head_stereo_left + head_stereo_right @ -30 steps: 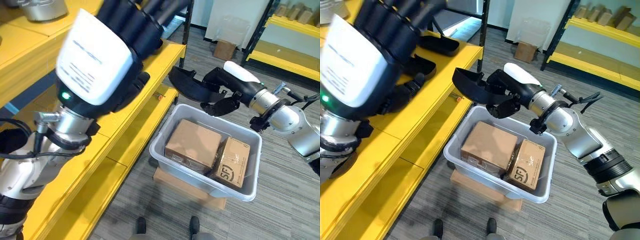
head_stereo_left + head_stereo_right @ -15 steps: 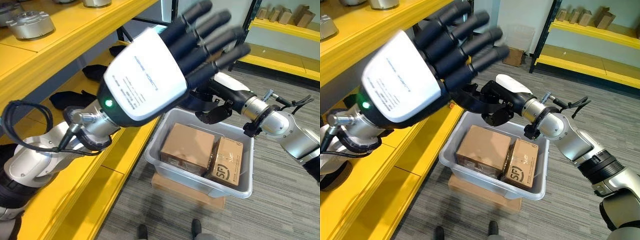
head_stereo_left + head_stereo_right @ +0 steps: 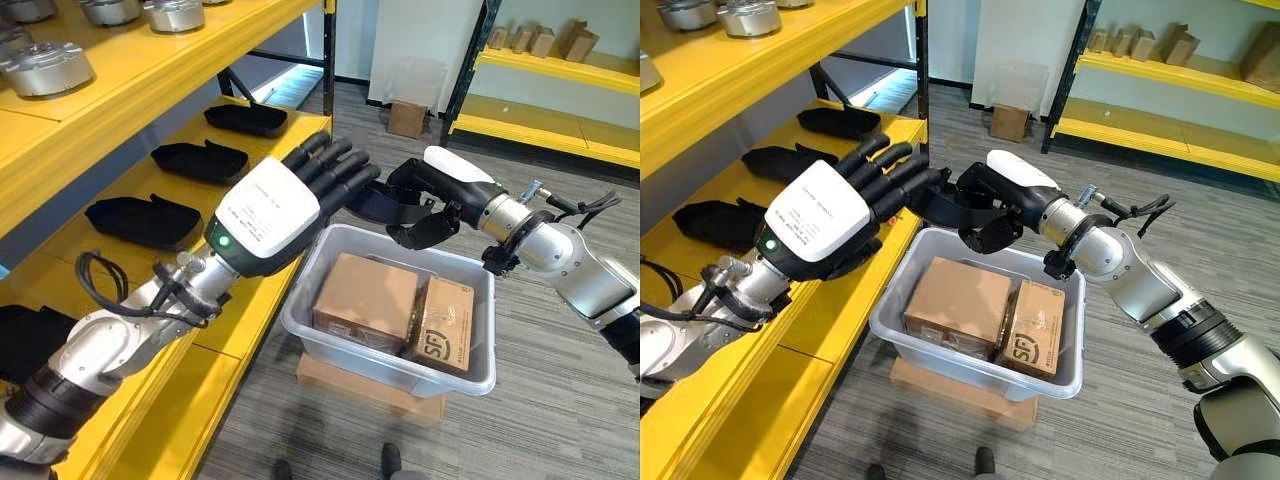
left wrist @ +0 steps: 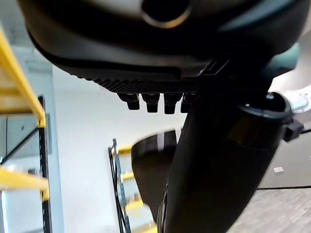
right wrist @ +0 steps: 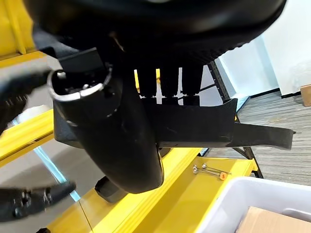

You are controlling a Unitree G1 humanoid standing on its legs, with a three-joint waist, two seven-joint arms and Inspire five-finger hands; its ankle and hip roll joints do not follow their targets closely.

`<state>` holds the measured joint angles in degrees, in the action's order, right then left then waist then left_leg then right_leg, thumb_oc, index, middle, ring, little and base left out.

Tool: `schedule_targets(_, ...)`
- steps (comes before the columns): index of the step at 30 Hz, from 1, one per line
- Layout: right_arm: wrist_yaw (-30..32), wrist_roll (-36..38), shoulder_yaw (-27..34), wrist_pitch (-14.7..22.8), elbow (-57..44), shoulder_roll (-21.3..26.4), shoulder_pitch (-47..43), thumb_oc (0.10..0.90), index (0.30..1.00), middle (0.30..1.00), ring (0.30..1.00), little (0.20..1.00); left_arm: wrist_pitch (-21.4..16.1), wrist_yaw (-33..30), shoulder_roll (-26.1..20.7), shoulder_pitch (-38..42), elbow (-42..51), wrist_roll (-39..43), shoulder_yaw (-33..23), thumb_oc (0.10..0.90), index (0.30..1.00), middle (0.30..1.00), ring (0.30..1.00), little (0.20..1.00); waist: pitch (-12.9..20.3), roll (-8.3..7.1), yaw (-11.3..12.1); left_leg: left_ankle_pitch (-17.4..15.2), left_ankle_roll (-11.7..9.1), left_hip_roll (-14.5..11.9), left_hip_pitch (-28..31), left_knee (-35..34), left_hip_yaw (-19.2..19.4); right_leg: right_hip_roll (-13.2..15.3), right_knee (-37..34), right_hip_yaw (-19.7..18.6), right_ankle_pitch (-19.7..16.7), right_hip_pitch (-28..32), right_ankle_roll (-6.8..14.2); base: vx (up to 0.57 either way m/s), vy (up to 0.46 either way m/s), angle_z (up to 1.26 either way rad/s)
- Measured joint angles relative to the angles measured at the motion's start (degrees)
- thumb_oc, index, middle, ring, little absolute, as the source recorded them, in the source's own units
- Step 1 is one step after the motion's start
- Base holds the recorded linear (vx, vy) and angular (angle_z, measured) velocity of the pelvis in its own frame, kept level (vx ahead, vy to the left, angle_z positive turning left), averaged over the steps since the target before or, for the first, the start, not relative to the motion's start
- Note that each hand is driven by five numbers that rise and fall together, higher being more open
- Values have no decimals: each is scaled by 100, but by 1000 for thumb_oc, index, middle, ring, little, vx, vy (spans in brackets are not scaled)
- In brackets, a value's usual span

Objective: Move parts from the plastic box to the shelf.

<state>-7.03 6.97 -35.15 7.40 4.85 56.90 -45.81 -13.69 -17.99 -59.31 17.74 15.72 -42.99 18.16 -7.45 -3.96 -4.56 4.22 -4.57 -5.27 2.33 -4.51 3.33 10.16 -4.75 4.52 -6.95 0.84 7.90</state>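
Right wrist view: a black part point(image 5: 204, 127) was pinched by the right hand point(image 3: 1005, 195) fingers above the plastic box point(image 3: 1060, 375), probably shelf-bound point(image 3: 840, 310); left hand point(image 3: 830, 215) was kept spread, nothing held

shelf point(image 3: 150, 80): yellow | plastic box point(image 3: 330, 345): pale grey | parts point(image 3: 145, 220): black | cartons point(image 3: 365, 300): brown
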Motion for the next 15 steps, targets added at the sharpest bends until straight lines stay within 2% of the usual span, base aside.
schedule_targets(5, -2, 0, 78, -6, -9, -41, 45, 400, 300, 300, 300, 300, 131, 64, 647, -397, -398, 232, -251, 900, 1000, 1000, 1000, 1000, 2, -1, 4, -24, -21, -48, 42, -2, 83, -47, -9, -68, -14, -1, -12, 12, -6, -9)
schedule_targets(15, -7, 2, 83, -24, -8, -161, 45, 400, 300, 300, 300, 300, 272, 108, 679, -178, -413, 228, -227, 900, 1000, 1000, 1000, 1000, 3, -2, -68, -33, -23, -62, 39, -4, 105, -59, -9, -93, -17, -23, -17, 0, 0, 0)
